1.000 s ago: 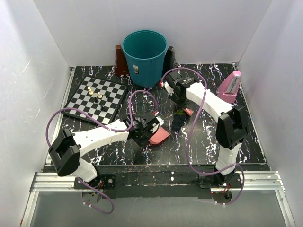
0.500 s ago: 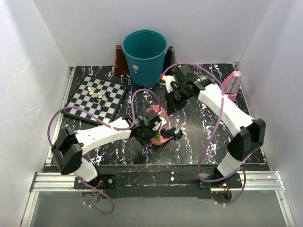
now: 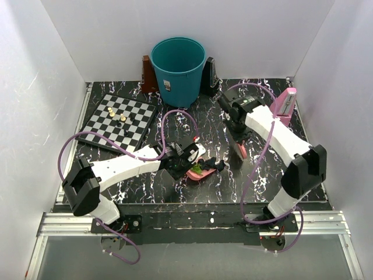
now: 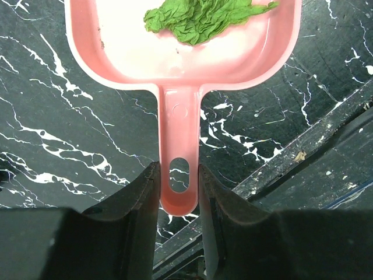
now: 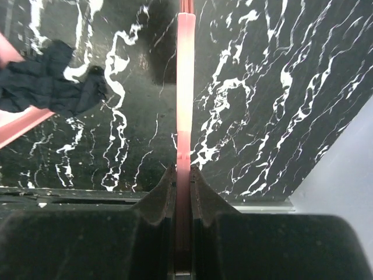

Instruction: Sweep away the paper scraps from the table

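Observation:
My left gripper is shut on the handle of a pink dustpan that rests on the black marble table. A crumpled green paper scrap lies inside the pan. A dark blue paper scrap lies at the pan's lip, partly over it. My right gripper is shut on a thin pink brush, seen edge-on, held over the table to the right of the dark scrap.
A teal bin stands at the back centre, with a brown object and a dark object on either side of it. A chessboard with small pieces lies at the back left. A pink upright object stands at the back right.
My right gripper, with the brush, has moved right and towards the near edge, away from the dustpan. The green scrap now lies in the pan, the dark scrap at its lip.

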Tool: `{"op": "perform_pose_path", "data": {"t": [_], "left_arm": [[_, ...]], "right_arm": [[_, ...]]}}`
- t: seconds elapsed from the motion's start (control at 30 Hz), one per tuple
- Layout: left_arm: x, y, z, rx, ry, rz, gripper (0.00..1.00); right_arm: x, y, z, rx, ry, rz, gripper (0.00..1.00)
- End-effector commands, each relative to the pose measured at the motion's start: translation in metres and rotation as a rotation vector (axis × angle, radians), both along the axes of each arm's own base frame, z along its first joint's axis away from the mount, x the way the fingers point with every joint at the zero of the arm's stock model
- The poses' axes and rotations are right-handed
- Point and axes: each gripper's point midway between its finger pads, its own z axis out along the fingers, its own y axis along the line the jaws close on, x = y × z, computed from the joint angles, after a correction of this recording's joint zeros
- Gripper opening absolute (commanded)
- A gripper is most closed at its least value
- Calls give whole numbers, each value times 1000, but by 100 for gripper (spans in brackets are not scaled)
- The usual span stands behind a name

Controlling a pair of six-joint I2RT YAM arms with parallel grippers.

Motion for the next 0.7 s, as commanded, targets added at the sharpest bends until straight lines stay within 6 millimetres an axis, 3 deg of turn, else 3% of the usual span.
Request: {"op": "perform_pose_path", "data": {"t": [0.0,0.17,0.27,0.33,0.5,0.67], "left_arm": [[-3,-8,15,-59,-19,-28,23],[-4,-10,14,-60,-15,-35,23],[-4,-10,12,-53,-12,-38,23],[-4,-9,12,-51,-15,-35,23],[-4,-9,13,-60,-23,-24,23],[-3,-9,13,-66,-26,-11,23]], "right_arm": [[-14,0,-25,-56,82,-49,1],[-31,64,-39,124,174,82,1],[-39,110,-24,320,200,179,1],[-37,122,-6,396,160,213,1],[-24,109,38,449,-18,201,1],[-5,51,54,330,-162,33,1]]}}
